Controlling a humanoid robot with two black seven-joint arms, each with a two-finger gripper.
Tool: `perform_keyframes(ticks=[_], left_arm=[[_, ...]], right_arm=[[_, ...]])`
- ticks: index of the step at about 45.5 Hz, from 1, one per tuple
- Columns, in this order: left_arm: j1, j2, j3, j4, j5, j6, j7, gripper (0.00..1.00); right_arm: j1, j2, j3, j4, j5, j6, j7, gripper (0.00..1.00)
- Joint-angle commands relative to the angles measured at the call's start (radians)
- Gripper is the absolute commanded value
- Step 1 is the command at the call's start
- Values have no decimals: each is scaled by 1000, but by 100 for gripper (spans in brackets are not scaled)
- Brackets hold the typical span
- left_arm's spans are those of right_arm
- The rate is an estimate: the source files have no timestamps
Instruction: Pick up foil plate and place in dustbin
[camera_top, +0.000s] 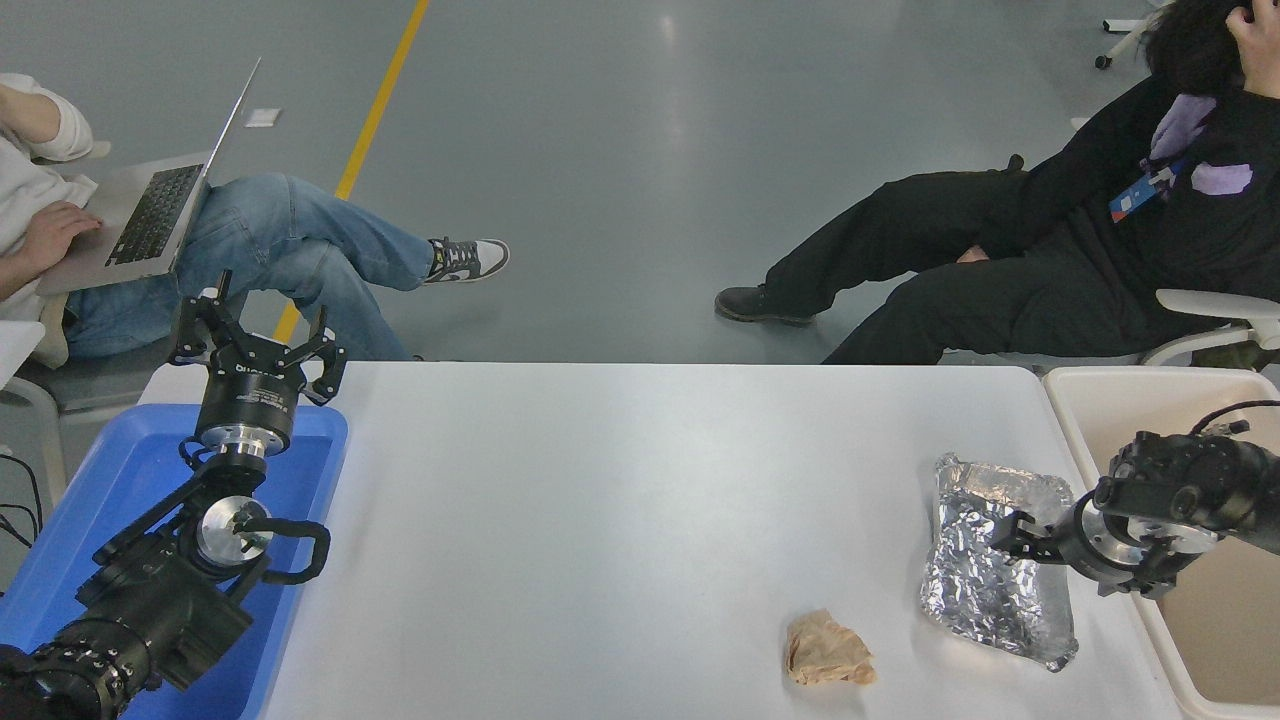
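The foil plate (985, 575), shiny crinkled silver with a raised rim, lies on the white table (620, 500) near its right edge. My right gripper (1075, 568) is open and low over the plate's right rim, one finger over the foil and the other on the bin side. I cannot tell whether it touches the foil. The cream-beige dustbin (1140, 382) stands just right of the table, and my right arm reaches over it. My left gripper (255, 345) is open and parked at the lower left.
A crumpled tan paper wad (828, 650) lies left of the plate near the front edge. A blue tray (90, 500) sits under the left arm. A person with a laptop (160, 210) sits at far left, another person in black (1050, 250) at far right.
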Motion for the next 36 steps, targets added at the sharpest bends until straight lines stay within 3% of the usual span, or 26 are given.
perform_keyframes(ticks=[1, 5, 11, 14, 17, 36], left_arm=[[0, 0, 0, -1, 0, 0, 0, 99], [0, 0, 0, -1, 0, 0, 0, 99], [-1, 0, 0, -1, 0, 0, 0, 99], [0, 0, 0, 1, 0, 0, 0, 99], [-1, 0, 0, 1, 0, 0, 0, 99], [-1, 0, 0, -1, 0, 0, 0, 99]], right_arm=[[-71, 23, 23, -45, 1, -106, 0, 83], [-75, 18, 20, -45, 1, -129, -2, 73], [-75, 12, 26, -45, 17, -129, -2, 42], [-74, 11, 28, -42, 19, -126, -2, 17], [-71, 9, 29, -40, 21, -123, -2, 0], [-52, -9, 29, 4, 63, -114, 0, 0]])
